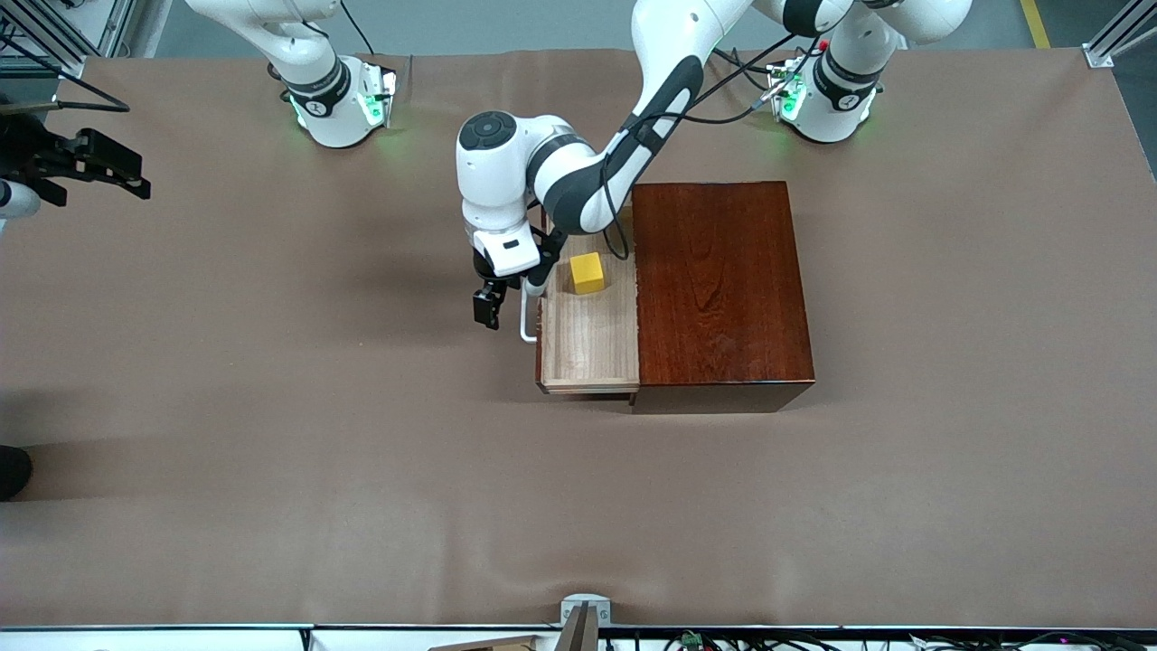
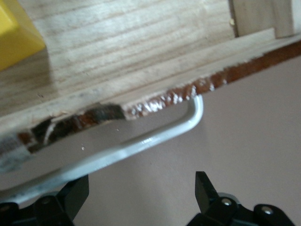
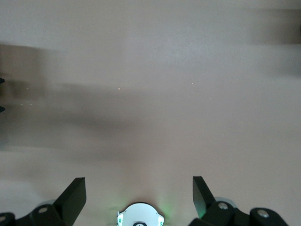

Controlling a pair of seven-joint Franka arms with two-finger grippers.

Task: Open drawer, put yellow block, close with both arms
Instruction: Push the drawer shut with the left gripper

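Observation:
The drawer [image 1: 589,339] stands pulled out of the dark reddish-brown box [image 1: 719,280] toward the right arm's end of the table. In its pale tray sits the yellow block [image 1: 587,272], whose corner [image 2: 14,35] also shows in the left wrist view. My left gripper [image 1: 489,307] hangs open just outside the white handle [image 1: 526,324], holding nothing. The handle bar [image 2: 141,141] runs past the fingertips [image 2: 75,193] and not between them. Over the right arm's end of the table, my right gripper [image 1: 101,167] waits open and empty, as the right wrist view shows [image 3: 138,197].
Brown cloth [image 1: 362,452] covers the table. The left arm's forearm [image 1: 633,136] and its cables cross over the drawer's back corner. The right arm's green-lit base [image 3: 140,215] shows under its gripper. A dark object [image 1: 11,470] pokes in at the left edge of the front view.

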